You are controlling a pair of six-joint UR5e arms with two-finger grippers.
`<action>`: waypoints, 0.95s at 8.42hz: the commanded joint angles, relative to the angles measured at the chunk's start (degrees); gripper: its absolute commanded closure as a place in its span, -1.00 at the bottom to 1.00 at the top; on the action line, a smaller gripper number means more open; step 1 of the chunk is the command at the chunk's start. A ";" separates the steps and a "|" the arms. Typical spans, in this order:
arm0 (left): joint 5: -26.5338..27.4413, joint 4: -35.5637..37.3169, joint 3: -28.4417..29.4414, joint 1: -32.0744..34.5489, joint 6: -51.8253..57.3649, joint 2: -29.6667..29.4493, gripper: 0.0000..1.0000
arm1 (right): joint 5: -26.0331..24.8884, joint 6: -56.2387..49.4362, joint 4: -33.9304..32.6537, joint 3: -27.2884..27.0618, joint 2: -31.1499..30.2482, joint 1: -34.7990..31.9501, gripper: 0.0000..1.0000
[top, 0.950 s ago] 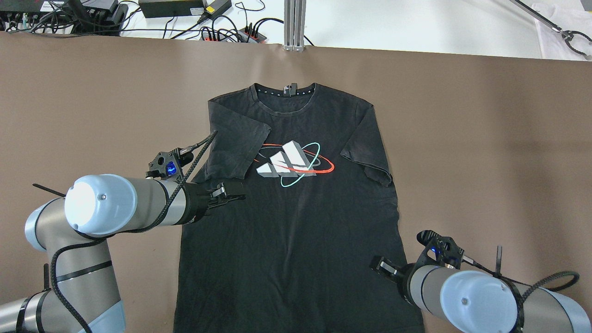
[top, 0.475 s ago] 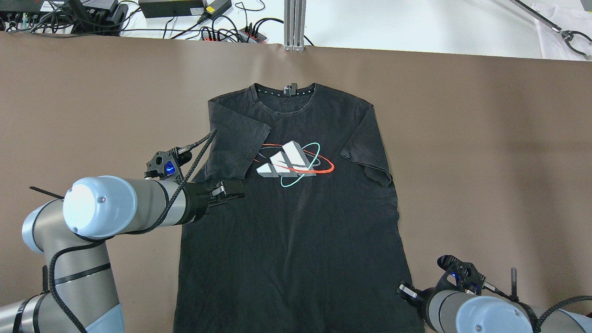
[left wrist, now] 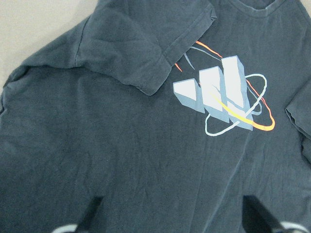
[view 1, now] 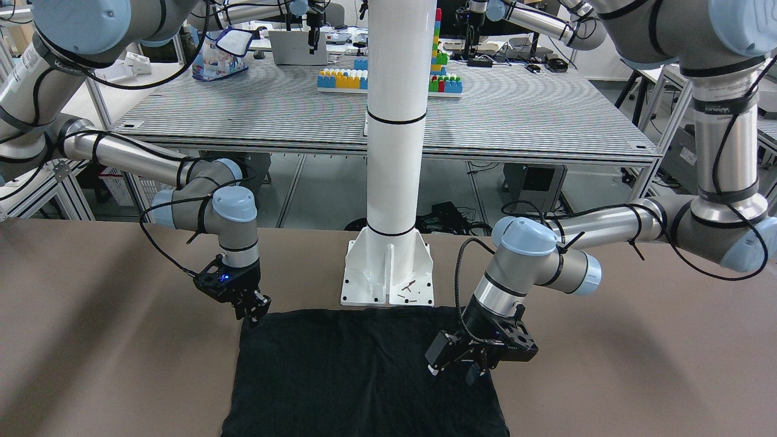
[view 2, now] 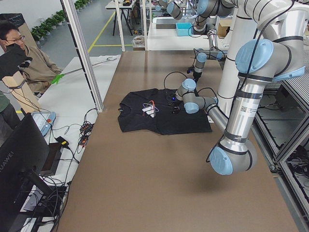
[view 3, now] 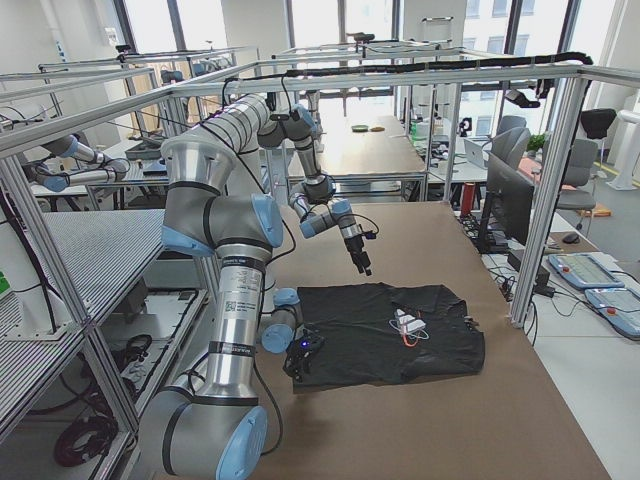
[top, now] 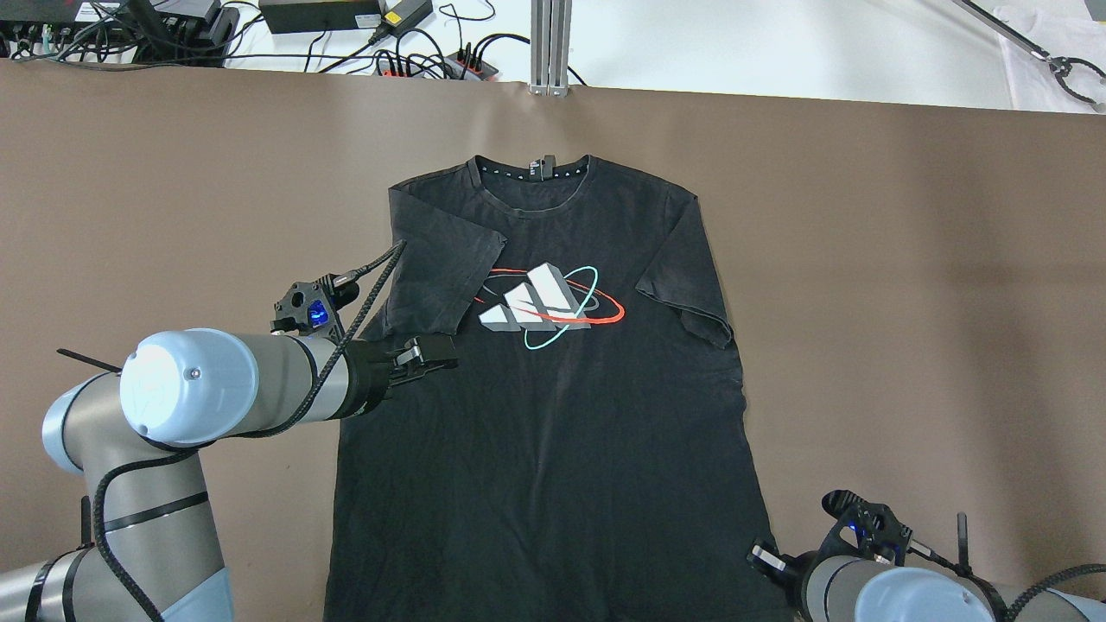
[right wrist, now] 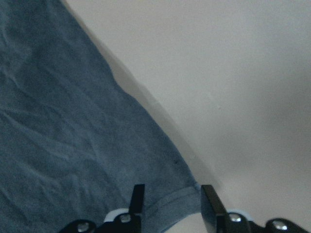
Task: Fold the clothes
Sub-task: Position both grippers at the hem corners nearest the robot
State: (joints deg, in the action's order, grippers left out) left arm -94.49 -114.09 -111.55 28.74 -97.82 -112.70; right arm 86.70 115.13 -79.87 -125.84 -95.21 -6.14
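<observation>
The clothes are one black T-shirt [top: 553, 415] with a white, red and teal logo, lying flat on the brown table with both sleeves folded inward. My left gripper [top: 436, 358] hovers open over the shirt's left side, just below the folded sleeve; the left wrist view shows its fingers wide apart above the shirt [left wrist: 121, 160]. My right gripper [right wrist: 170, 199] is open at the bottom right hem corner, with the hem of the shirt [right wrist: 58, 121] between its fingers. From across the table it stands at that corner [view 1: 252, 312].
The white pillar's base plate [view 1: 388, 273] stands just behind the shirt's hem. An aluminium post [top: 549, 47] and cables with power supplies [top: 346, 17] lie past the table's far edge. A person [view 2: 19, 53] sits beyond that edge.
My right gripper has moved back along the shirt's right edge, down to the bottom hem corner. The left arm has barely shifted.
</observation>
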 commanded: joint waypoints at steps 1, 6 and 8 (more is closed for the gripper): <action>0.01 0.01 0.10 0.00 -0.01 0.11 -1.00 | -1.18 -0.78 -1.16 0.95 -0.16 0.95 0.04; 0.09 0.01 0.01 0.09 -0.01 0.63 -1.00 | -1.18 -0.78 -2.57 0.34 0.28 1.39 1.00; 0.09 0.09 0.01 0.09 -0.09 0.90 -1.00 | -0.92 -0.87 -2.57 -0.71 0.81 1.30 1.00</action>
State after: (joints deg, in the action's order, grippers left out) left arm -94.42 -114.08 -111.47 28.80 -97.84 -112.06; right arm 85.53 114.32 -82.43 -125.64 -94.93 -4.79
